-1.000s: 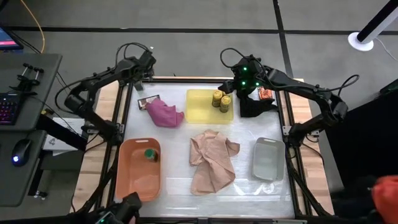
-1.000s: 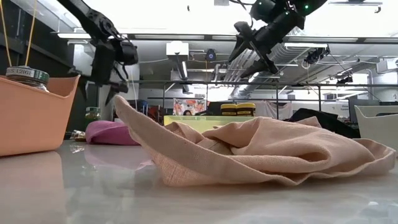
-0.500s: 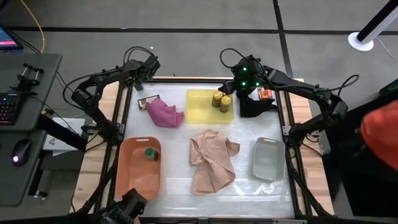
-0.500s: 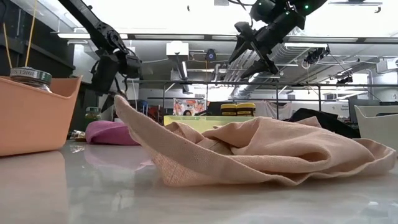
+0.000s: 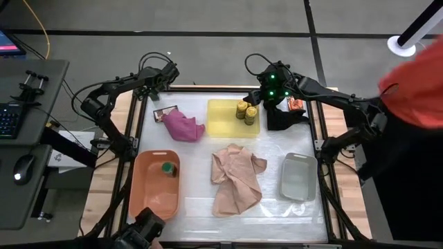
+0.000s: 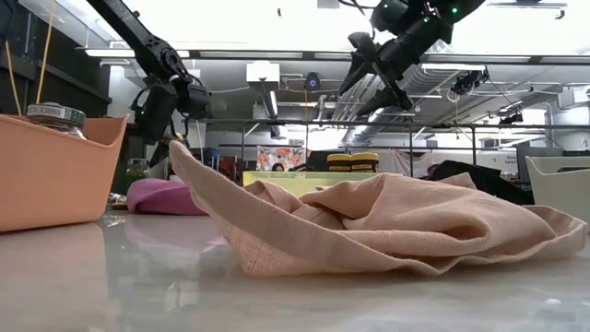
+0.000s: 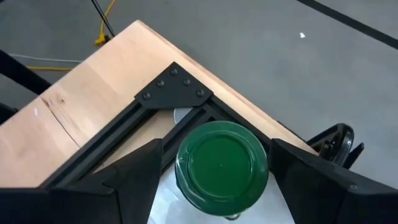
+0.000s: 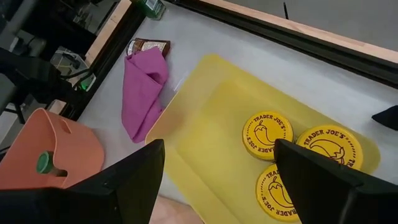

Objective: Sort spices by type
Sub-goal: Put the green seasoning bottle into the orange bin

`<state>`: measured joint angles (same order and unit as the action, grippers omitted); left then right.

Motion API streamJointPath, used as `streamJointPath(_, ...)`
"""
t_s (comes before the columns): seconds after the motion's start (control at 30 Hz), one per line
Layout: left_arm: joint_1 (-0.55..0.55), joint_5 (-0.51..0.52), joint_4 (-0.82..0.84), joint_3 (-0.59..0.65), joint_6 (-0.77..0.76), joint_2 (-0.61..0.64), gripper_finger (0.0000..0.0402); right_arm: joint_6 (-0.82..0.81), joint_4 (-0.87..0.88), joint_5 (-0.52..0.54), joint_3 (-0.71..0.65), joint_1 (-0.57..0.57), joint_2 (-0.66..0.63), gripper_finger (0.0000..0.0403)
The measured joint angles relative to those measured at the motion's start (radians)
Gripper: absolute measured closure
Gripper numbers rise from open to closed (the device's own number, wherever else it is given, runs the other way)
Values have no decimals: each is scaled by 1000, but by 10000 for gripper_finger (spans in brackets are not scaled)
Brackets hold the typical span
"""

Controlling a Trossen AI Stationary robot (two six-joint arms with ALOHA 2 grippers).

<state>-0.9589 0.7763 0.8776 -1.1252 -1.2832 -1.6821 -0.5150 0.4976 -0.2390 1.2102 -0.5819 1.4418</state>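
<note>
My left gripper (image 7: pixel 216 152) (image 5: pixel 163 76) hangs open over the table's far-left corner. Its fingers stand on either side of a green-lidded jar (image 7: pixel 222 163) without touching it. That jar (image 6: pixel 136 170) stands on the table. My right gripper (image 8: pixel 219 152) (image 5: pixel 256 95) hovers open above the yellow tray (image 5: pixel 223 117), where three yellow-lidded jars (image 8: pixel 268 133) stand. Another green-lidded jar (image 5: pixel 166 168) stands in the orange tray (image 5: pixel 152 197). A brown packet (image 5: pixel 165 111) lies beside the pink cloth (image 5: pixel 183 126). An orange-red packet (image 5: pixel 296 104) lies by the black cloth (image 5: pixel 282 117).
A tan cloth (image 5: pixel 237 176) lies crumpled mid-table, and a grey tray (image 5: pixel 299 177) sits at the right. The table's black frame (image 7: pixel 174 90) and its wooden border run close past the left gripper. A person in orange-red (image 5: pixel 415 76) stands beyond the right edge.
My left gripper has come down toward the far-left corner and the green-lidded jar, staying open. The person in orange-red has moved along the table's right side toward the far end.
</note>
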Motion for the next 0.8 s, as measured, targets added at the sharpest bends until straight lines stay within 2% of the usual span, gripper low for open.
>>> streamJointPath(0.5,-3,-23,0,-1,-69,-9,224,23,0,0,0,0,0,105)
streamJointPath(0.8,7,-73,2,-1,28,15,233,23,0,0,0,0,0,105)
